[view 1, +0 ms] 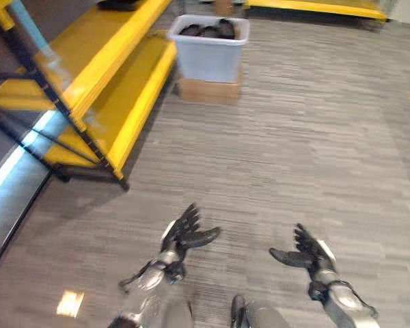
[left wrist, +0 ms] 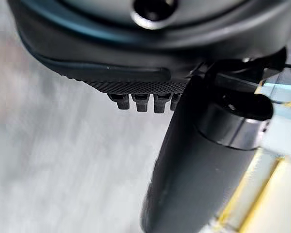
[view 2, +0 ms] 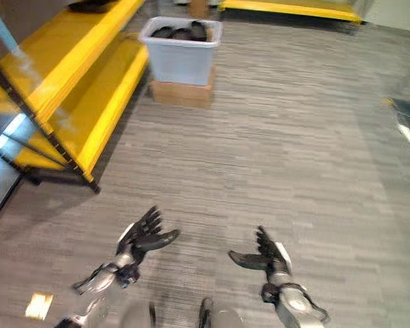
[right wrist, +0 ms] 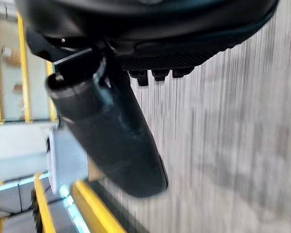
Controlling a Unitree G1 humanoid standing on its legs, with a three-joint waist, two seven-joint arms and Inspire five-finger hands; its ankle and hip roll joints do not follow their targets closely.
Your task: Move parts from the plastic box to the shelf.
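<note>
A pale blue plastic box (view 1: 210, 53) stands on a flat cardboard box (view 1: 208, 91) on the floor far ahead, holding several dark parts (view 1: 208, 30). The yellow shelf (view 1: 102, 75) runs along the left, with a dark part (view 1: 119, 4) on its upper level. My left hand (view 1: 184, 236) and right hand (view 1: 306, 254) hang low over the grey floor, well short of the box. Both are open with fingers straight and thumbs out, and both hold nothing. The left wrist view shows the left thumb (left wrist: 199, 165); the right wrist view shows the right thumb (right wrist: 111, 131).
Grey striped carpet floor (view 1: 294, 150) spreads between me and the box. The shelf's black frame legs (view 1: 89, 147) reach the floor at left. Another yellow shelf edge (view 1: 314, 8) lies at the far back. A glossy strip of floor (view 1: 14, 184) runs under the shelf.
</note>
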